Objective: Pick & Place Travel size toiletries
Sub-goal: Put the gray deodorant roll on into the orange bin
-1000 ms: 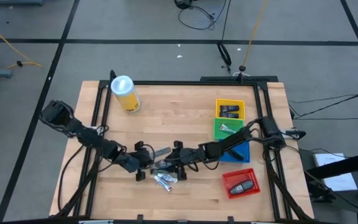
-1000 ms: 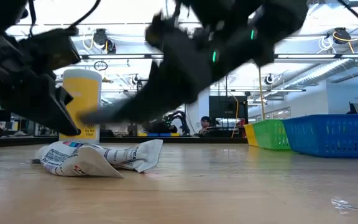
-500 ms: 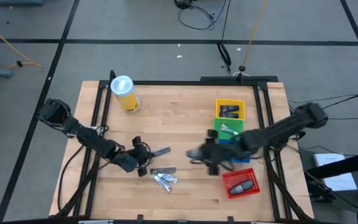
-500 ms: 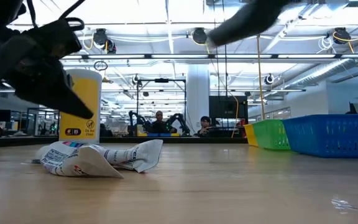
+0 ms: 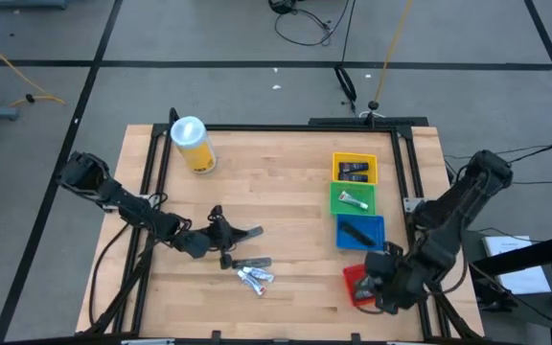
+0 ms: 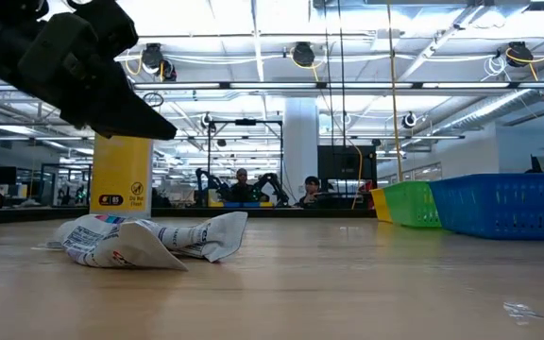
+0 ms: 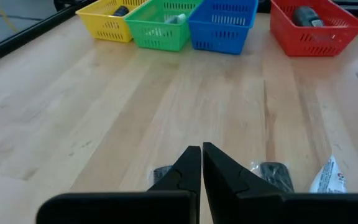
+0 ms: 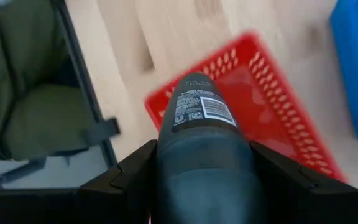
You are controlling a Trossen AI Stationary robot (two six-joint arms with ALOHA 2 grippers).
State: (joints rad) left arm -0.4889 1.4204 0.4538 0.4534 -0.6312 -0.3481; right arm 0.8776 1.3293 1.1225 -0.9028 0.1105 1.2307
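Observation:
My right gripper point(image 5: 379, 285) hangs over the red tray point(image 5: 355, 287) at the near right, shut on a dark tube point(image 8: 197, 149) with a barcode label. My left gripper point(image 5: 224, 233) is shut and empty, raised above the table's middle point(image 6: 163, 130) and pointing toward the trays. Just beyond it a grey sachet point(image 5: 250, 232) lies flat on the wood. Nearer the front edge are a dark flat pack point(image 5: 252, 262) and crumpled white sachets point(image 5: 257, 279), which also show in the low view point(image 6: 149, 241). My right gripper pinches the dark tube's body point(image 8: 197, 168) between its two fingers point(image 8: 135, 171), one on each side. The fingers slant steeply down. The labelled end point(image 8: 196, 107) sticks out past the fingertips, and the tube hangs clear above the red tray.
Yellow point(image 5: 354, 170), green point(image 5: 354, 199) and blue point(image 5: 360, 233) trays stand in a row at the right, each with items inside. A tall yellow canister point(image 5: 192, 144) stands at the far left. Bare wood lies between the pile and the trays.
My right gripper has swung from the pile at the table's middle toward the near right corner, rising and rolling, with the dark tube in its fingers, and is now over the red tray. My left gripper has lifted a little and tipped its fingers up from the pile.

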